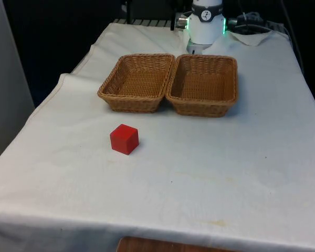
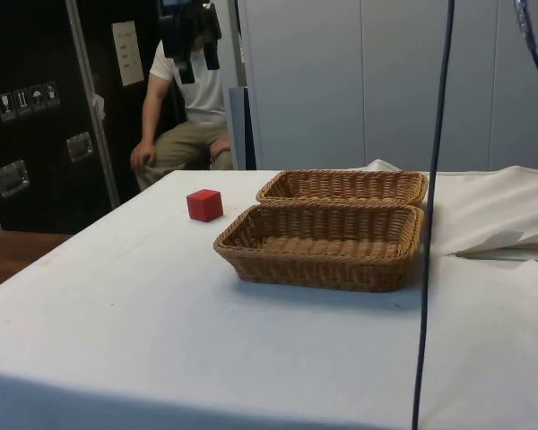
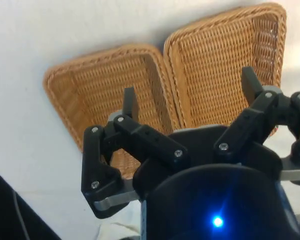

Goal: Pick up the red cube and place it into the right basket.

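The red cube (image 1: 124, 139) (image 2: 203, 204) rests on the white cloth, in front of the left wicker basket (image 1: 134, 103) (image 2: 341, 185) and a short way from it. The right wicker basket (image 1: 199, 107) (image 2: 314, 267) stands flush beside the left one, and both hold nothing. My black gripper (image 2: 198, 63) (image 3: 190, 87) hangs high above the table, open, with nothing between its fingers. In the wrist view the two baskets (image 3: 90, 90) (image 3: 225, 60) lie far below the fingers.
A person (image 2: 184, 116) in a white shirt sits behind the far side of the table in the side view. A black cable (image 2: 435, 215) hangs down in front of the side camera. The cloth (image 1: 252, 37) is folded and rumpled near the robot's base.
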